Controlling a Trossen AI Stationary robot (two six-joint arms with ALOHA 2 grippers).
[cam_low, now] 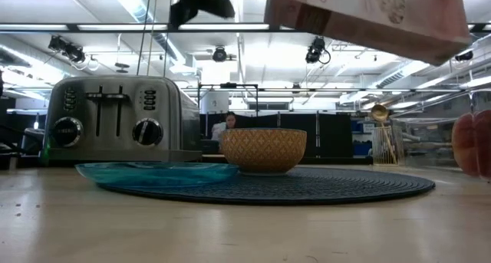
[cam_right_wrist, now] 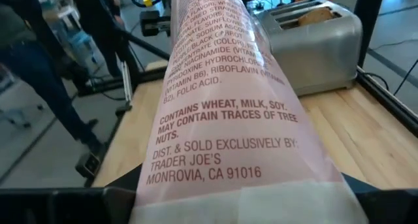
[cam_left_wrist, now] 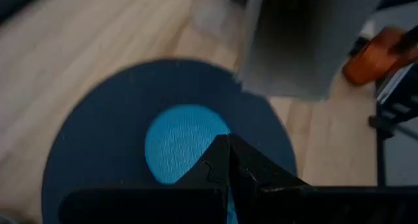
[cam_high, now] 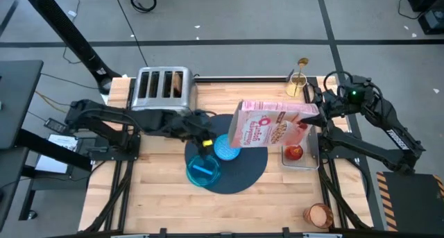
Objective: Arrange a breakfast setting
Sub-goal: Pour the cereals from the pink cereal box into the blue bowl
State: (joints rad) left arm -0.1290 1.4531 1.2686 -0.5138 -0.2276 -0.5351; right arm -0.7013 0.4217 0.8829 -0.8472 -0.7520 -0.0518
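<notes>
A pink cereal box (cam_high: 267, 124) hangs tilted over the right part of the round dark mat (cam_high: 243, 175), with my right gripper (cam_high: 310, 114) shut on it. On the mat sit a small blue bowl (cam_high: 226, 148) and a teal plate (cam_high: 202, 172). My left gripper (cam_high: 205, 142), shut and holding nothing, hovers over the mat just left of the bowl (cam_left_wrist: 179, 142). A toast slice (cam_high: 179, 81) stands in the toaster (cam_high: 162, 87). The red fruit (cam_high: 295, 153) lies in a clear plastic container. The amber cup (cam_high: 319, 214) stands near the front right. The gold spoon (cam_high: 301, 66) stands in a holder. My right gripper holds the cereal box by its right-hand end (cam_high: 305, 113), the printed narrow side (cam_right_wrist: 228, 191) lying between its two fingers. The fingers come from the table's right, nearly level, along the box. The box is lifted clear and reaches out leftward above the bowl, tilted.
The toaster stands at the far left of the table, behind the mat. The clear plastic container lies at the mat's right. Bare wood shows at the near left (cam_high: 152, 189). A person is in the room beyond the table (cam_low: 227, 125).
</notes>
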